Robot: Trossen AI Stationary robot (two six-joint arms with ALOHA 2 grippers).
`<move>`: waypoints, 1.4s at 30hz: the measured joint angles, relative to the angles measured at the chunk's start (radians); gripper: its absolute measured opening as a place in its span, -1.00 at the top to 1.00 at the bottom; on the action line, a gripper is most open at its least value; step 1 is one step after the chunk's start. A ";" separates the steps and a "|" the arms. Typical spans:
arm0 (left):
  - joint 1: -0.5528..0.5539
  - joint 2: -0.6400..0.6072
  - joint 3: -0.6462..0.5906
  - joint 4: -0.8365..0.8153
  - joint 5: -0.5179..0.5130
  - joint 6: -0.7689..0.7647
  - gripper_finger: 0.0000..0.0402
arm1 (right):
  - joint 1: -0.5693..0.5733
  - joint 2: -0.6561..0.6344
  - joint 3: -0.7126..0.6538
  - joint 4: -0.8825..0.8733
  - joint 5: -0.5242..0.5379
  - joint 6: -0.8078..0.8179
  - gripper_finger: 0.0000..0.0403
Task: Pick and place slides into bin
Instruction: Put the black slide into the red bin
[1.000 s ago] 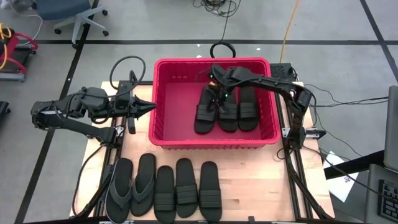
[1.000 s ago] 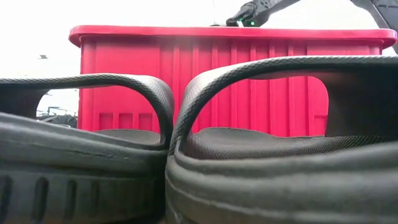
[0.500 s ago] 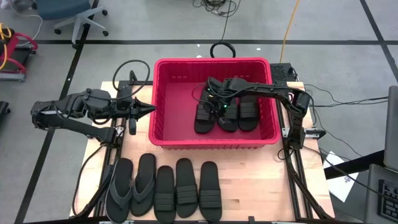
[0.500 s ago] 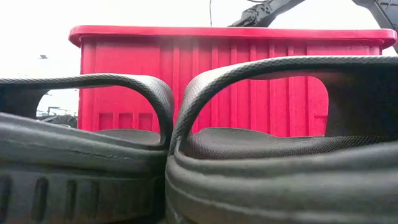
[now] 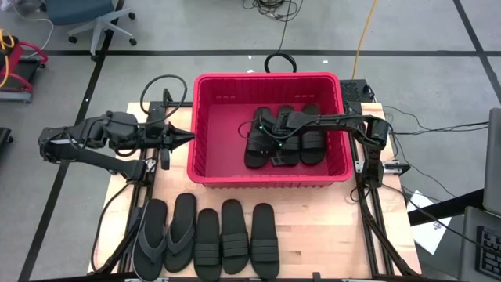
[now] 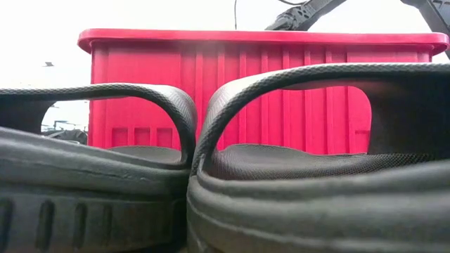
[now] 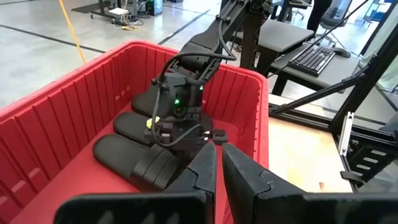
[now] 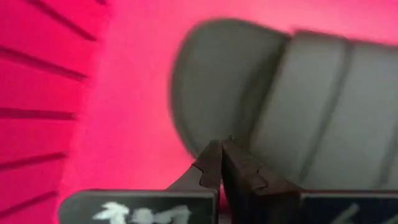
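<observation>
Crowding bin (image 5: 205, 117) floor: 3 slides (image 5: 258, 145), right claw (image 5: 270, 149) atop.

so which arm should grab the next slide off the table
Probably left. The left gripper hovers shut outside the red bin, just to its left. The right gripper is shut and low inside the bin, over the three slides already there.

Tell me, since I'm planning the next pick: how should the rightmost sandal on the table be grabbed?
Grip the rightmost sandal by its wide strap, coming straight down from above. It lies flat, sole down, and the arched strap leaves a gap for one finger; its right side is free.
</observation>
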 joint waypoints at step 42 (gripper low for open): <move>-0.018 0.017 0.000 0.075 0.359 0.296 0.89 | 0.138 -0.787 0.001 0.049 -0.089 0.533 1.00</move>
